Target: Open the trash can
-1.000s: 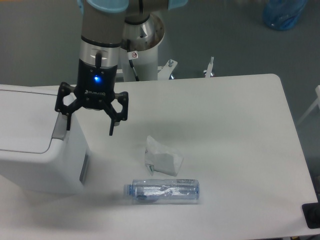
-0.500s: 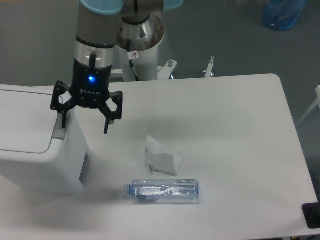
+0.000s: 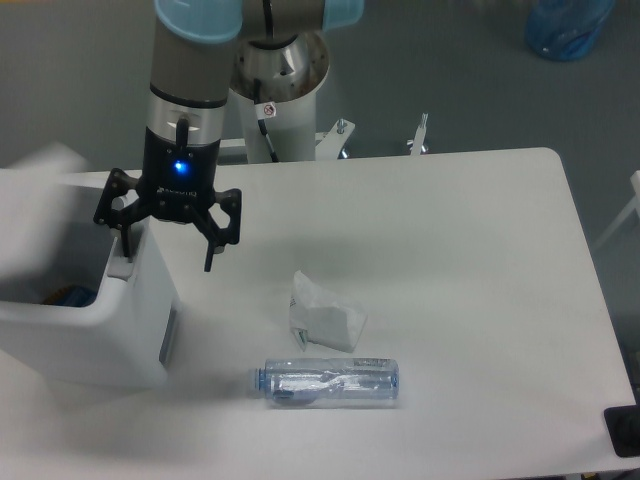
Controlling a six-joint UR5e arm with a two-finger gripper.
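The trash can (image 3: pixel 95 320) runs off the left edge, its raised lid (image 3: pixel 40 158) a blur; contents inside too dim to identify.

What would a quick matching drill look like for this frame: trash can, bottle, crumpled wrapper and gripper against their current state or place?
Things:
1. trash can
2. bottle
3. crumpled wrapper
4. gripper

States or places:
A. lying on its side near the table's front edge
B. open, one finger down on the grey tab
C. lid up, inside showing
D. mid-table, just behind the bottle

Pairs: 1-C, 2-A, 3-D, 4-B
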